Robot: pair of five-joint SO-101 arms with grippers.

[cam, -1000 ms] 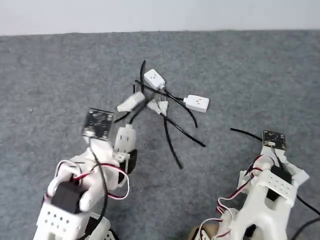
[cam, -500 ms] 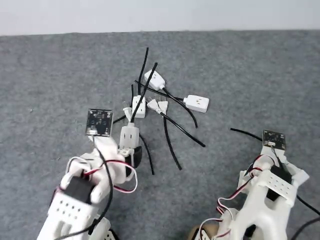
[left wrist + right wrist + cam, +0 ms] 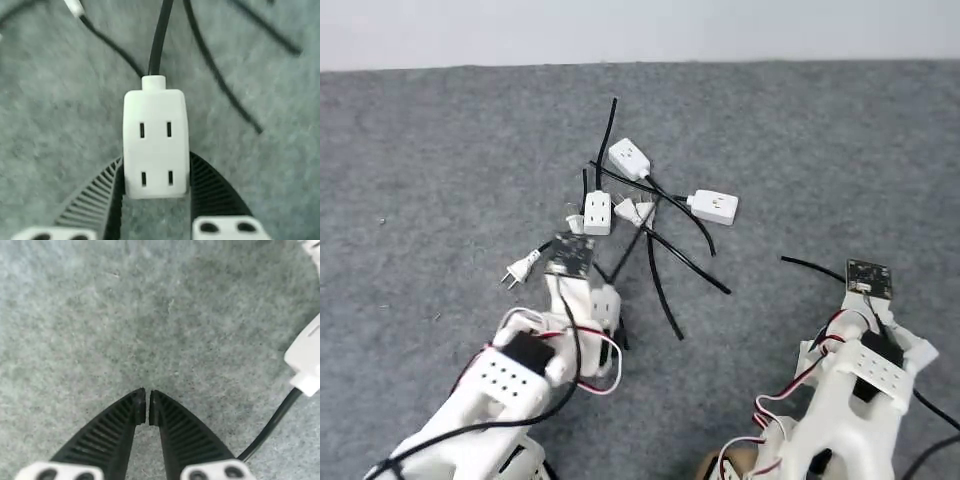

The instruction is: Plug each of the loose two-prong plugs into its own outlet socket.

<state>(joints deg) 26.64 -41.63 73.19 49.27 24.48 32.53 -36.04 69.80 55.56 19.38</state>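
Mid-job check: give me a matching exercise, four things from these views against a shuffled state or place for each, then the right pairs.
Things
1. left end effector
2. right end effector
3. white two-prong plug on a black cord
4. white rectangular outlet socket

States or places
A. lying on the grey carpet, farthest right of the sockets in the high view
B. shut on a white two-outlet socket block
C. shut, nothing held
D. loose on the carpet, prongs bare

Pairs: 1-B, 2-C, 3-D, 4-A
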